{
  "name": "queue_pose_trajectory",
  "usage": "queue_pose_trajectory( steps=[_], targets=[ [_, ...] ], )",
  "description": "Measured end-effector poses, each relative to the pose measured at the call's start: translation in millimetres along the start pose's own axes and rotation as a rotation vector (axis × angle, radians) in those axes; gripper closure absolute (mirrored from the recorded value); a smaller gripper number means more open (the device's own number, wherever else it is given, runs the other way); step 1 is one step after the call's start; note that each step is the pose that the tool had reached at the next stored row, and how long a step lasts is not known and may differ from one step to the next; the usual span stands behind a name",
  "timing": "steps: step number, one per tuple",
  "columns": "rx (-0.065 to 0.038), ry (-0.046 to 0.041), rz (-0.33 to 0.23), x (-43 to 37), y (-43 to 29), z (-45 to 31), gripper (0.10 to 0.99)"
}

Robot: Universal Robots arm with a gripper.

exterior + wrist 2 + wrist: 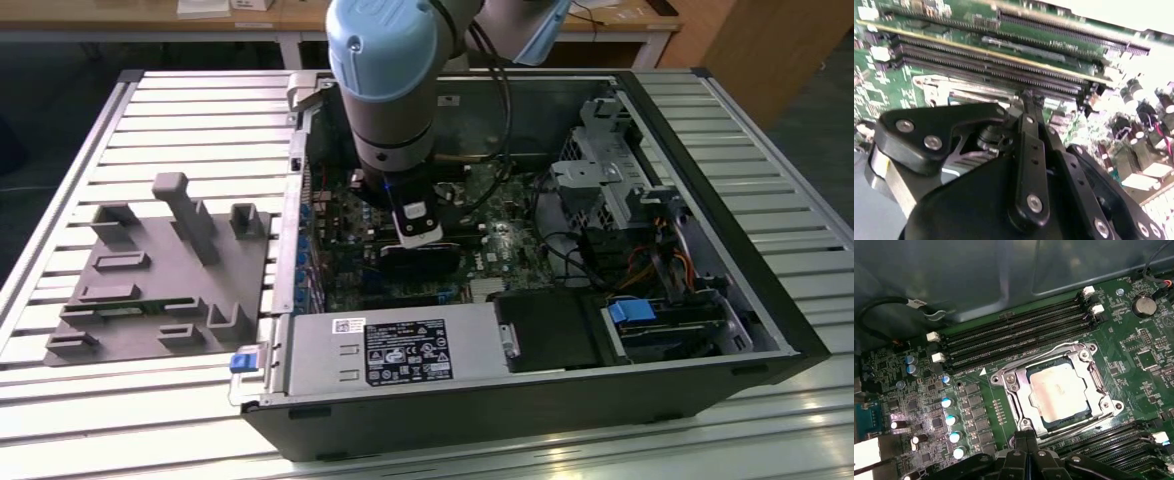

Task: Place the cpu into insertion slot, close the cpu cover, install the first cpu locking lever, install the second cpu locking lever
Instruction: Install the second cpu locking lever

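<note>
The cpu [1060, 390] lies flat, face up, in the insertion slot [1015, 405] (cover [1081, 367] down); the clenched pincer [1024, 436] hovers at its edge.

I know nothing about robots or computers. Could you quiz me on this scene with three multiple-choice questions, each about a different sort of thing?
1. Where is the silver chip?
A. On the table outside the computer
B. In the square socket
C. In a long memory slot

2. What colour is the circuit board?
A. Blue
B. Red
C. Green

3. How does the metal frame of the socket sit?
A. Folded down flat around the chip
B. Standing upright
C. Taken off and laid aside

Answers:
1 B: in the first wrist view the chip lies inside the socket.
2 C: the board is green in both wrist views.
3 A: the frame lies flat, with the chip showing through its window.
</note>
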State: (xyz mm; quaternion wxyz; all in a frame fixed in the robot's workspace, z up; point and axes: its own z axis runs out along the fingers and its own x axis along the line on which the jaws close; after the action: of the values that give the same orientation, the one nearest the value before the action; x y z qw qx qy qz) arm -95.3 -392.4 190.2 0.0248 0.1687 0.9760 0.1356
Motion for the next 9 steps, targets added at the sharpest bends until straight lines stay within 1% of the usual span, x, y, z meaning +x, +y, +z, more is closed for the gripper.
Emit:
queue_pose_trajectory(
  steps=[2,3,9],
  targets=[
    [0.0,-0.0001,0.0,0.0,0.2,-0.8,0.984],
    [-0.001,-0.0002,0.0,0.0,1.1,-3.3,0.984],
    [0.0,-0.0002,0.0,-0.1,8.2,-28.8,0.984]
  ],
)
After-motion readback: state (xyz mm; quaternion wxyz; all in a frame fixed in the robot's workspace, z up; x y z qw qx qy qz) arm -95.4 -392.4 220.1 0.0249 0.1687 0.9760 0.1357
